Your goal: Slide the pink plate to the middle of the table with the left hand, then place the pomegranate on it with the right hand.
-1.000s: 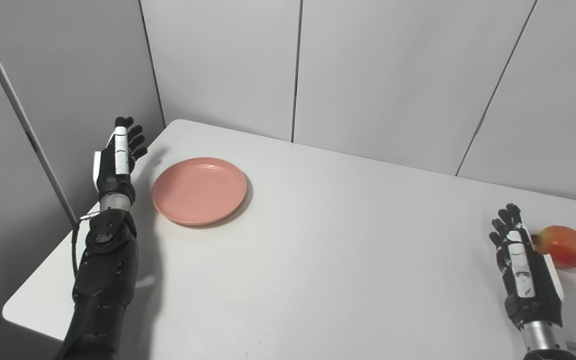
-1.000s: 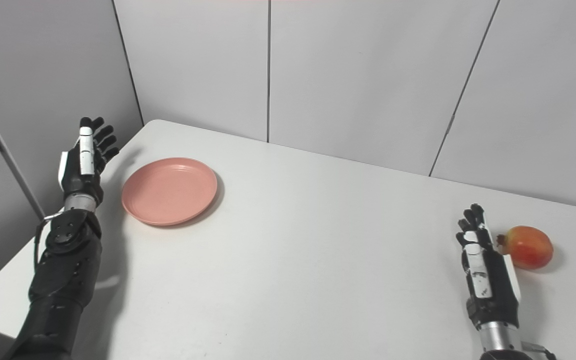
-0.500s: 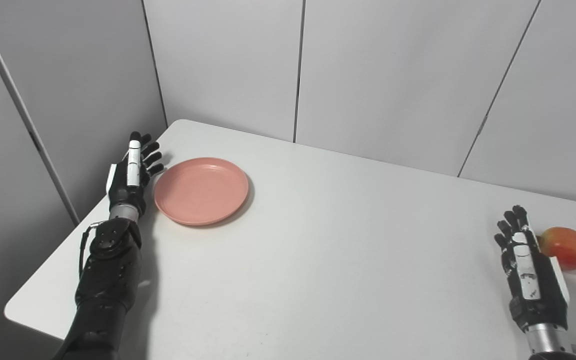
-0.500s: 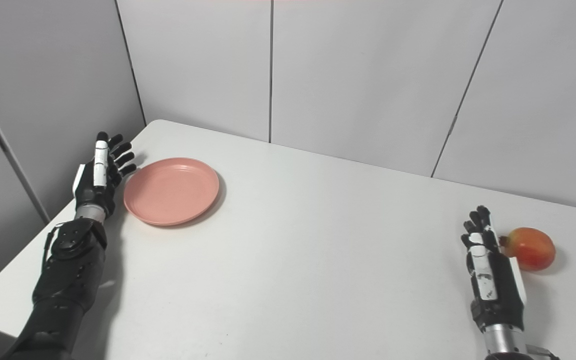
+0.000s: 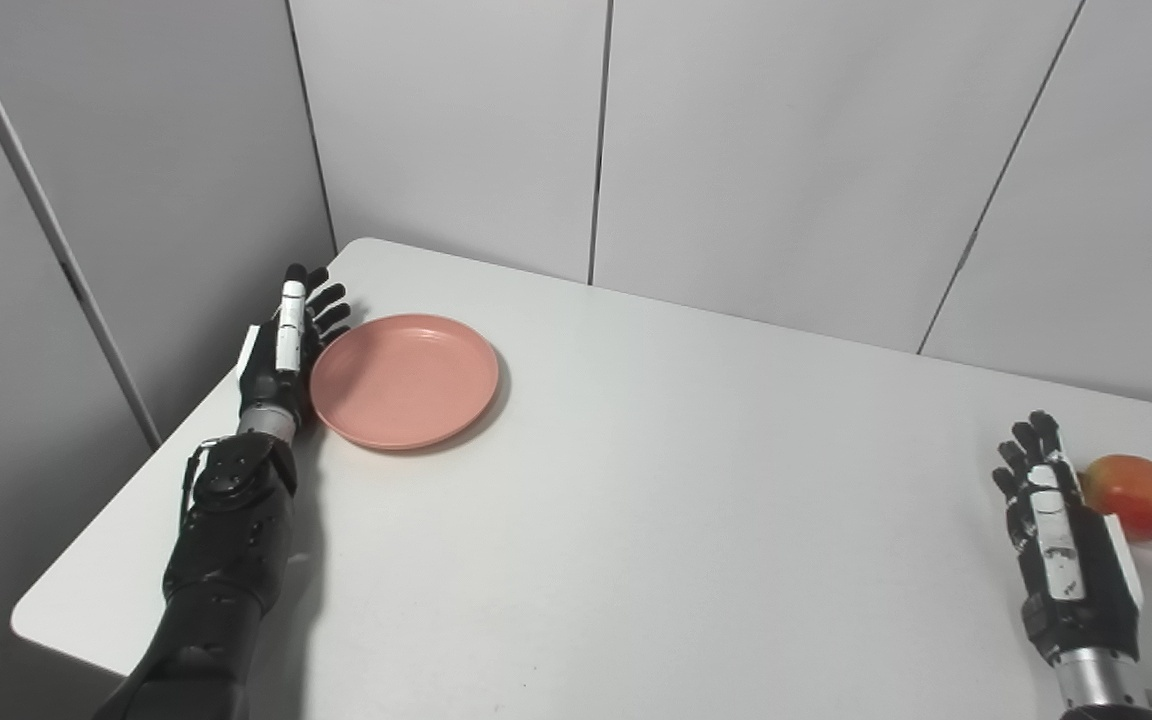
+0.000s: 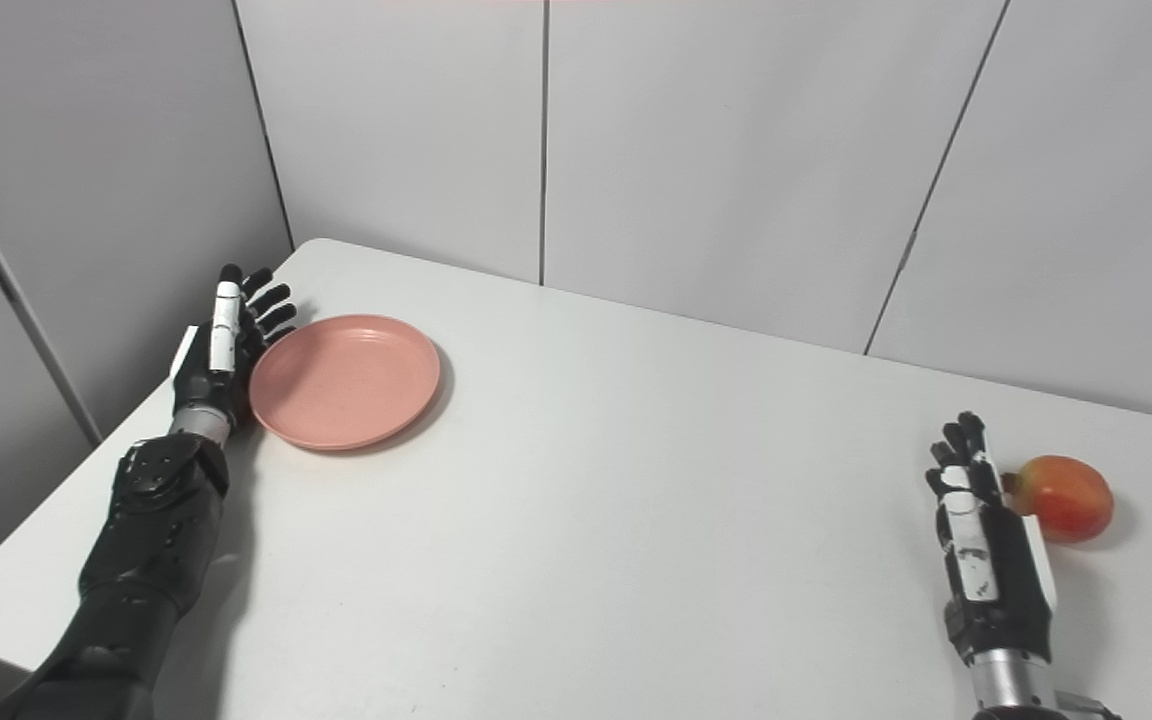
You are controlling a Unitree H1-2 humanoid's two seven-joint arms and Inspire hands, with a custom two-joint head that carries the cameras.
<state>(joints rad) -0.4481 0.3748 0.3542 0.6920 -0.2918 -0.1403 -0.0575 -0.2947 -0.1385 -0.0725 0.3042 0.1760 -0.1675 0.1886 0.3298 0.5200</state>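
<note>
Left hand (image 5: 281, 345) is set edge-on at the far-left side of the worktop (image 5: 636, 520), fingers straight and spread, grasping nothing, its palm side right against the left rim of the pink plate (image 5: 404, 380); looks like it's touching the rim or just about, can't tell for sure w/ this view. That pose makes sense for a push: flat of the hand behind the plate on the side away from centre, so a sweep to the right would carry the plate along the surface w/o any lifting or pinching. Plate sits near the worktop's far-left corner, well apart from the middle, so the slide is not yet done by my read. Plate is empty, nothing in it, just the concentric ridges of its well. Right hand (image 6: 986, 560) is over the near-right part of the worktop, set edge-on, fingers extended and apart, released, holding nothing. Pomegranate (image 6: 1064, 498) lies on the worktop just beside that hand's fingers on the outer side, near the right edge; contact or a small gap, can't tell. Probably the right hand is parked there on purpose, ready next to the fruit for when the plate arrives mid-worktop. Grey wall panels (image 5: 766, 150) behind, nothing else on the surface.
</note>
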